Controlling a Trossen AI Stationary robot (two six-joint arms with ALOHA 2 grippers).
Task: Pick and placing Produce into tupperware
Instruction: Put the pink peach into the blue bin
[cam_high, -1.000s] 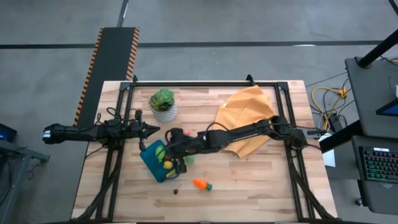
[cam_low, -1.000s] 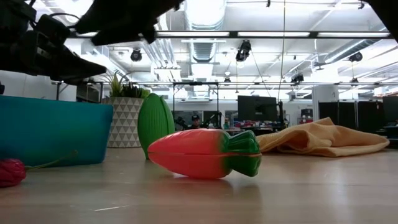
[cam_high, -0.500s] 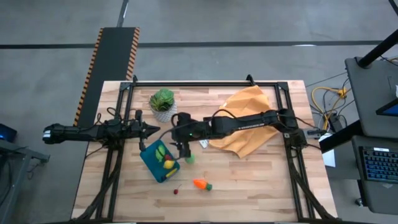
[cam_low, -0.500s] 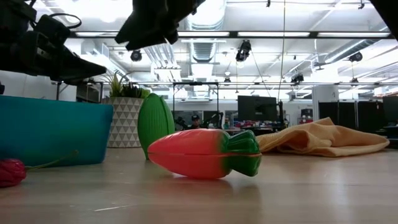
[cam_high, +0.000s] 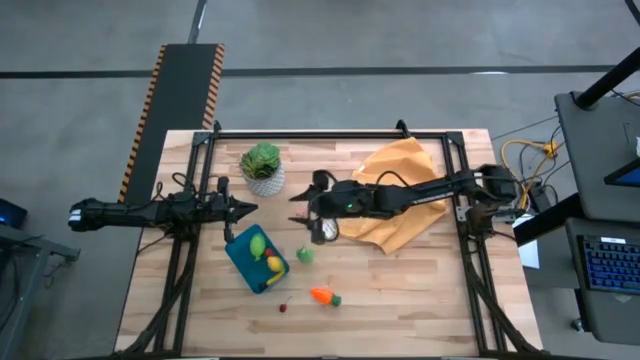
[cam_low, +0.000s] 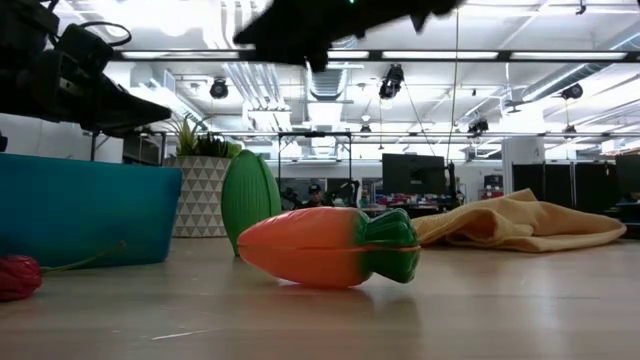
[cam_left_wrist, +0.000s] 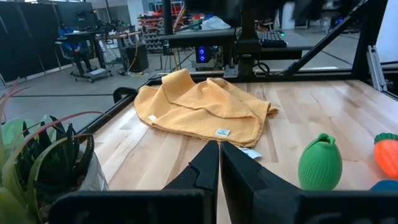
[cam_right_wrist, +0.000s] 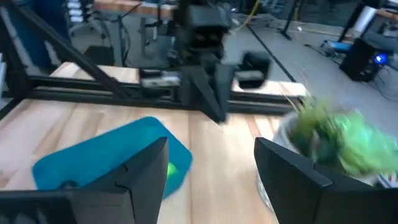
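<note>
Blue tupperware (cam_high: 256, 259) on desk, holding yellow and green produce; green fruit (cam_high: 305, 255), carrot (cam_high: 324, 296) and red piece (cam_high: 284, 307) lie loose beside it. Right gripper (cam_high: 312, 214), jaws apart and empty, hangs above; left gripper (cam_high: 243, 209), jaws together, waits far-left. Risk: the rounded fruit could roll off if pinched off-centre.

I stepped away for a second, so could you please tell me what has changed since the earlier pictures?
The right gripper, open and empty, has pulled back from over the tupperware toward the orange cloth, rising clear of the produce. The left gripper has stayed shut beside the plant. The green fruit, carrot and red piece have not moved; the pieces in the tupperware have shifted a little.
</note>
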